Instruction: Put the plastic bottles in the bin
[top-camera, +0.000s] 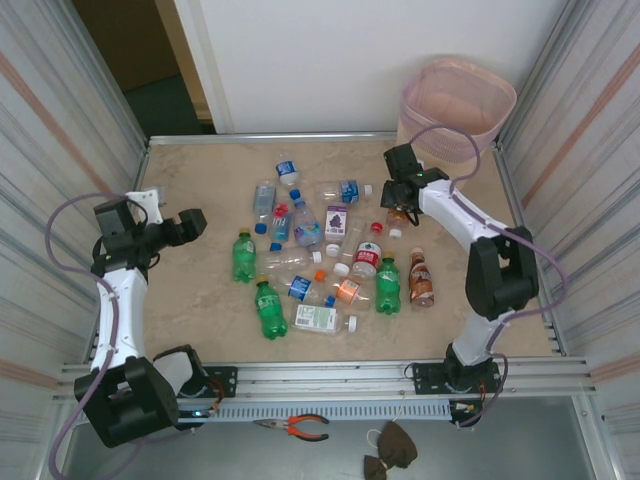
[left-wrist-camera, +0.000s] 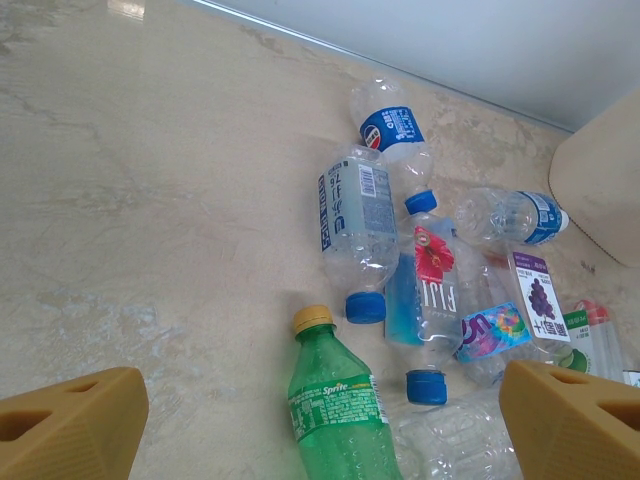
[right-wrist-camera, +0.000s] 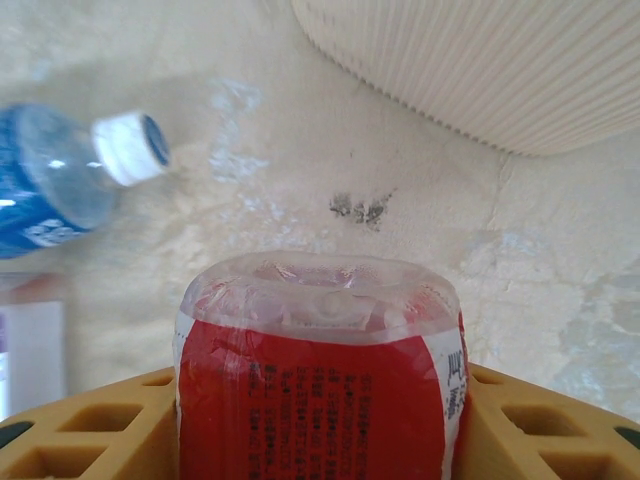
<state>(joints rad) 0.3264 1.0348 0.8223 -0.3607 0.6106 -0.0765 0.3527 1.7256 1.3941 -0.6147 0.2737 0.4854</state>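
Overhead view. Shows the plastic bottles (top-camera: 318, 262) scattered across the middle of the table (top-camera: 190, 300) and the bin (top-camera: 458, 130) at the far right corner, with nothing discernible inside. Places the right gripper (top-camera: 400, 190) just before the bin.

Left wrist view. Shows the left gripper (left-wrist-camera: 320, 428) spread wide and empty, a green Sprite bottle (left-wrist-camera: 335, 410) lying ahead.

Right wrist view. Shows yellow fingers (right-wrist-camera: 100, 430) pressed against both sides of a red-labelled bottle (right-wrist-camera: 320, 390), ribbed bin wall just beyond. Best to grip firmly, lift clear of the rim, then release over the opening.

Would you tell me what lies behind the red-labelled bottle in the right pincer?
Behind the red-labelled bottle: the bin's ribbed wall, bare table, a white-capped bottle at left. What lies under it is hidden.
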